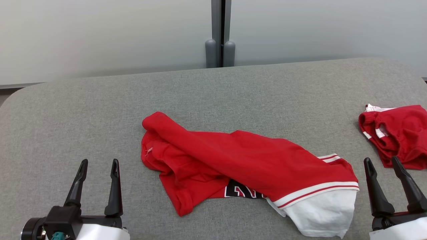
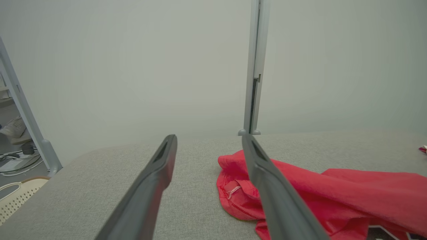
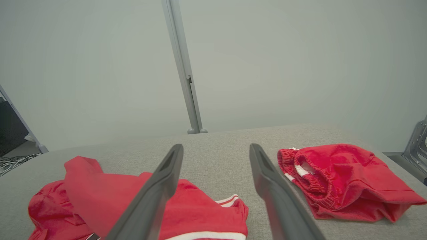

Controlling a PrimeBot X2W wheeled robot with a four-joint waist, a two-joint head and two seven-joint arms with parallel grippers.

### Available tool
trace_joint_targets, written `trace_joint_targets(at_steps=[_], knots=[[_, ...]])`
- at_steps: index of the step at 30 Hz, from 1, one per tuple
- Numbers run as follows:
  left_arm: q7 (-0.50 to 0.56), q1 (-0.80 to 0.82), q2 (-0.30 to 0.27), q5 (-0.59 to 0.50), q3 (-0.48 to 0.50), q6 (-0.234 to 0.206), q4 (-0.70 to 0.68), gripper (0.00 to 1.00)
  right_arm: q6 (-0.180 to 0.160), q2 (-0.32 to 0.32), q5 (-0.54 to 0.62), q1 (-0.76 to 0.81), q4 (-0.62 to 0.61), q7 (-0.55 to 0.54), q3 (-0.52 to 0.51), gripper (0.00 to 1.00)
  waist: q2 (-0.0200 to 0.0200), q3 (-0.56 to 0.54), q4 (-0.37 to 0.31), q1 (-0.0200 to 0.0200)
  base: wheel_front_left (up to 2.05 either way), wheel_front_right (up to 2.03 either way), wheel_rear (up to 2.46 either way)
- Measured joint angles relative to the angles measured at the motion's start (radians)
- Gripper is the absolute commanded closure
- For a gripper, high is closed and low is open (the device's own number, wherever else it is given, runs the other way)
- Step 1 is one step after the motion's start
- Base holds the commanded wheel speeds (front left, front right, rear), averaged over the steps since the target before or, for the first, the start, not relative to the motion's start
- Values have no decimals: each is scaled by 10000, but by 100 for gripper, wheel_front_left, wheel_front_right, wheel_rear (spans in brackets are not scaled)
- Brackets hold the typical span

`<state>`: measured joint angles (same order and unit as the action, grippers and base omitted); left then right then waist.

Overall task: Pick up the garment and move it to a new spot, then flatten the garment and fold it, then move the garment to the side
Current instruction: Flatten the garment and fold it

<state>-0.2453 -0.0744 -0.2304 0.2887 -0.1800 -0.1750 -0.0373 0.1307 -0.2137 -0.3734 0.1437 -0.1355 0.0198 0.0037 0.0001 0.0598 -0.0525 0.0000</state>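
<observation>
A red garment (image 1: 240,156) with white stripes, a white hem and black lettering lies crumpled in the middle of the grey padded table (image 1: 233,86). My left gripper (image 1: 99,163) hovers open at the near left, a short way left of the garment's edge, with nothing between its fingers. In the left wrist view the left gripper (image 2: 209,138) points over the table with the garment (image 2: 350,193) to its right. My right gripper (image 1: 381,160) stands open just right of the white hem. The right gripper (image 3: 217,148) is empty, with the garment (image 3: 200,206) below and to its left.
A second red garment (image 1: 400,133) with a white-striped waistband lies bunched at the table's right edge, also seen as a bundle (image 3: 343,180) right of my right fingers. A grey post (image 1: 220,50) stands behind the table against the pale wall. A white basket (image 2: 16,196) sits beyond the table's left end.
</observation>
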Motion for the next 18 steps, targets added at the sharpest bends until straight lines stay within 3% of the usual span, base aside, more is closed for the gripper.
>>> trace_joint_targets(at_steps=[9,18], knots=[[90,29,-29,31,-107,-15,-94,0,2,15,0,-1,-75,-25,-42,0,0,44,37,0,0,0,0],[838,918,548,27,-1327,529,297,0,2,-15,-46,-240,-109,10,58,0,0,486,-56,0,0,0,0]])
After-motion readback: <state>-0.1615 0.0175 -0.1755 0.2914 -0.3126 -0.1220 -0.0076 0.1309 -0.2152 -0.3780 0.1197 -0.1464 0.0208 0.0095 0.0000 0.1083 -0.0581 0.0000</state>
